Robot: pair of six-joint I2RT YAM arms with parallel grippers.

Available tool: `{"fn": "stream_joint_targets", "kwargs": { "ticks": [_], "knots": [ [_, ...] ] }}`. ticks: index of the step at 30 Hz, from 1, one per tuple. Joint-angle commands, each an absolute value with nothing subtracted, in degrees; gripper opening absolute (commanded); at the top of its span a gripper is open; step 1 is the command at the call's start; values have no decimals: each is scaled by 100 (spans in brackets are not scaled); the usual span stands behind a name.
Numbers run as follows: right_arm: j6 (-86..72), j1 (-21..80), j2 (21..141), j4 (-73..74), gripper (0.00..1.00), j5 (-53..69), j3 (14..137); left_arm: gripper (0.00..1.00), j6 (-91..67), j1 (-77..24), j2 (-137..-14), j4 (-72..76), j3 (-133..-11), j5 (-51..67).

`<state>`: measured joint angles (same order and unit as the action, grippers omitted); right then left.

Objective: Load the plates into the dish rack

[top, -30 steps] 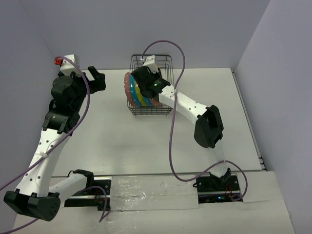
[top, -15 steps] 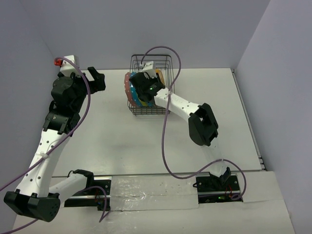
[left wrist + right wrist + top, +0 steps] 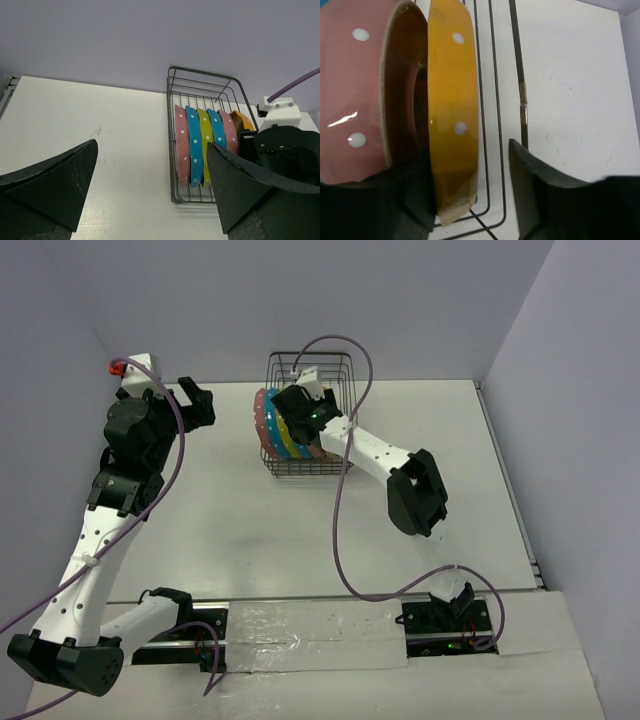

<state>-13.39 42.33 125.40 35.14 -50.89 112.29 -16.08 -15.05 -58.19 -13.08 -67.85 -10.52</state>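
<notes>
Risk: right pincer (image 3: 466,152), spread around orange plate (image 3: 452,90), could catch it and tip it from rack (image 3: 520,75); left pincer (image 3: 151,146) spread wide.

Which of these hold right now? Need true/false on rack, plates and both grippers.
1. All six plates stand on edge in the dish rack. True.
2. The left gripper holds a plate. False: it is wide open, empty and away from the rack.
3. The orange-yellow plate ends the row, next to a pink plate. True.
4. The right gripper is clamped tight on the orange-yellow plate. False: its fingers straddle the plate, with a clear gap on one side.
5. The yellow-green plate is outside the rack. False: it stands in the rack between the two teal-blue plates.
</notes>
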Motion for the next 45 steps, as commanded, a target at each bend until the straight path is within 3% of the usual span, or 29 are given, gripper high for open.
{"fn": "stream_joint_targets", "kwargs": {
  "ticks": [1, 2, 5, 14, 24, 28, 32, 45],
  "knots": [
    [-1521, 4307, 12059, 3646, 62, -4509, 11785, 99, -1599, -1494, -5800, -1151, -6960, -1081],
    [-1512, 4307, 12015, 3691, 72, -4404, 11838, 99, -1591, -1485, -5818, -1186, -7013, -1055],
    [-1424, 4298, 11717, 3753, 82, -4150, 11892, 99, -1626, -1485, -5932, -1371, -7215, -906],
    [-1178, 4035, 10127, 3701, 100, -2411, 11426, 99, -1389, -1477, -6679, -2581, -8252, -63],
    [-1047, 2007, 8368, 3437, 100, 183, 9881, 99, -1459, -1170, -7593, -3480, -8798, 843],
    [-494, 1373, 7684, 3446, 100, 150, 8810, 99, -1503, -434, -8093, -3455, -8553, 1894],
    [-378, 792, 7225, 3480, 100, 281, 8105, 99, -1608, 289, -8542, -3367, -8411, 2126],
    [-562, 158, 7189, 3419, 100, 615, 7506, 99, -1020, 606, -8350, -2979, -7725, 985]
  ]
}}
